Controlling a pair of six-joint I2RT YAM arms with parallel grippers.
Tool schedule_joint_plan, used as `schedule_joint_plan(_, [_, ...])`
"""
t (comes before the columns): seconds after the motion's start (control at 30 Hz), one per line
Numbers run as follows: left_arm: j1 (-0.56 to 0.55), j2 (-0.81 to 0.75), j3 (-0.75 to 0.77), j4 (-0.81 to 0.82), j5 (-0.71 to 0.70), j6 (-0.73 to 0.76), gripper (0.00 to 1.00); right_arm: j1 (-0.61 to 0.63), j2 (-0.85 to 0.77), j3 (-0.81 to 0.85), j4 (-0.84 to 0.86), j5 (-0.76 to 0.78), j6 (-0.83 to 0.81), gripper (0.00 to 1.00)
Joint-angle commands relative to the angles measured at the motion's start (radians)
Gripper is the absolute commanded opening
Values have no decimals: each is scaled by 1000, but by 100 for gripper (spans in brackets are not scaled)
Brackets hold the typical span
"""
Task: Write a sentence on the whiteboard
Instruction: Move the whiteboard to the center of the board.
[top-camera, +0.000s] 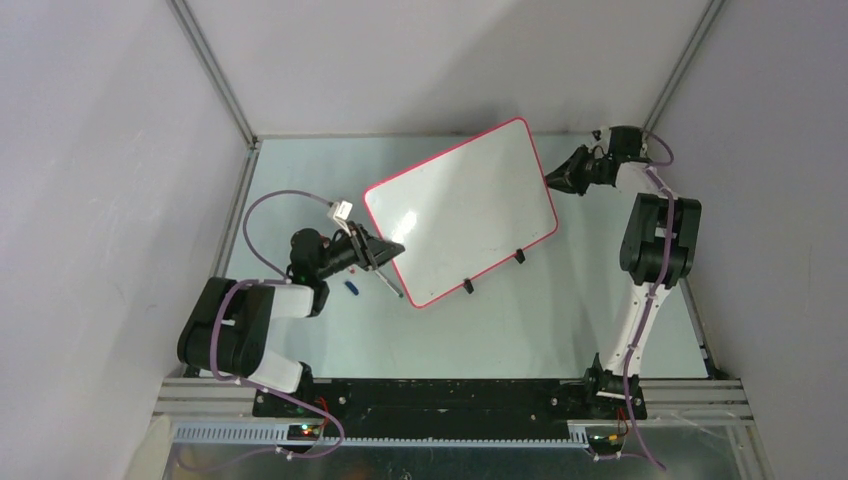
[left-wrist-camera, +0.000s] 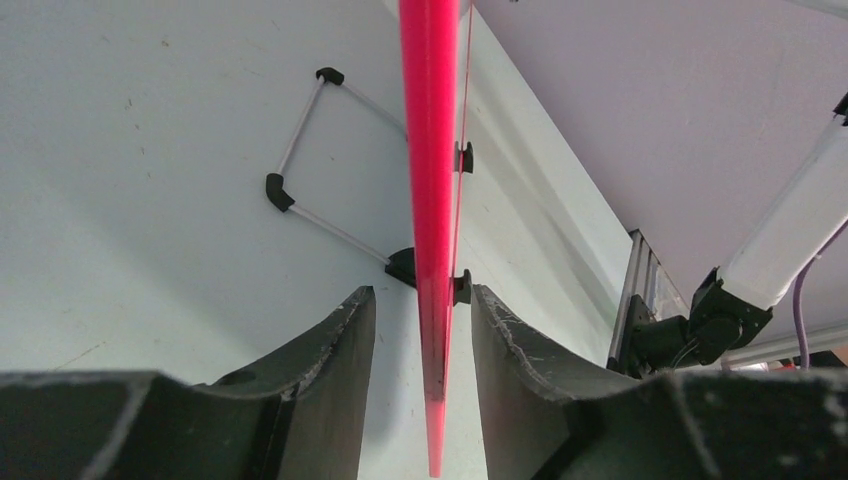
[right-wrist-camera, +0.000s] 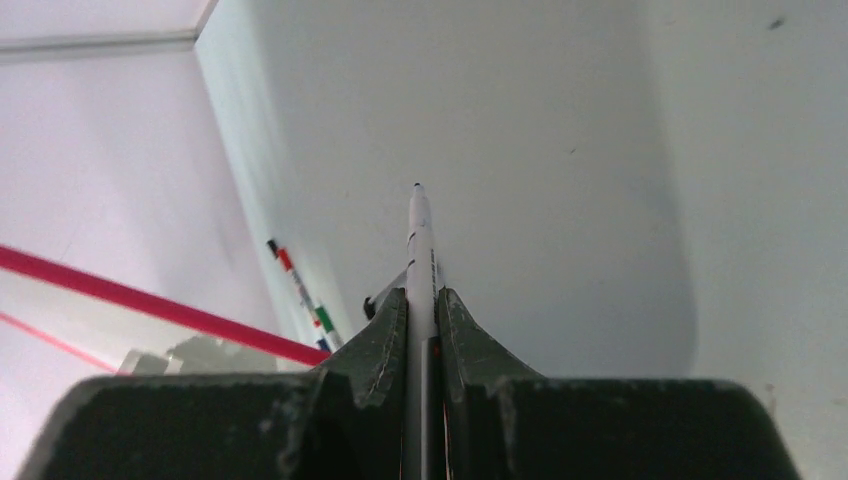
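Observation:
The whiteboard (top-camera: 460, 215) stands tilted mid-table, glossy white with a red-pink frame. No sentence shows on its face in the top view. My left gripper (top-camera: 395, 250) is at the board's left edge. In the left wrist view it (left-wrist-camera: 422, 295) is open, with the red edge (left-wrist-camera: 428, 150) running between the jaws and a gap on each side. My right gripper (top-camera: 555, 182) hovers by the board's right edge. In the right wrist view it (right-wrist-camera: 422, 295) is shut on a white marker (right-wrist-camera: 420, 240), tip pointing away. The board's frame (right-wrist-camera: 150, 300) passes low left there.
Two black clip feet (top-camera: 467, 286) (top-camera: 519, 256) sit on the board's near edge. A small blue cap (top-camera: 351, 289) lies on the table by the left arm. A wire stand (left-wrist-camera: 300, 150) shows behind the board. Grey walls close in on three sides.

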Motion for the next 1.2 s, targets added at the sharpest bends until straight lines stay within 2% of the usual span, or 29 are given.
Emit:
schedule_joint_plan(0.0, [-7,-9,55,-29,-18,45,40,0,-58,-106,91,-200,51,0])
schedule_joint_plan(0.13, [-6,5,65,-30,-2,50,28,-24,-124,-264,188,-256,86,0])
schedule_joint_plan(0.3, [-6,20,67,-19,24,41,20,-37,-223,-369,195,-270,64,0])
schedule_joint_plan(0.53, [-29,29,44,38,48,13,16,-56,-351,-490,193,-245,43,0])
schedule_joint_plan(0.8, [-91,-16,43,-78,12,87,17,-81,-459,-577,207,-224,54,0])
schedule_joint_plan(0.87, [-93,-26,40,-90,1,94,22,-89,-486,-590,202,-187,57,0])
schedule_joint_plan(0.97, [-94,-32,39,-104,-20,102,37,-115,-525,-592,190,-93,70,0])
schedule_joint_plan(1.03, [-93,-47,36,-107,-33,109,44,-144,-535,-592,221,-24,120,0])
schedule_joint_plan(1.07, [-93,-56,27,-111,-54,113,51,-154,-540,-591,227,0,143,0])
schedule_joint_plan(1.17, [-80,-128,-6,-118,-94,135,63,-175,-592,-588,245,79,183,0])
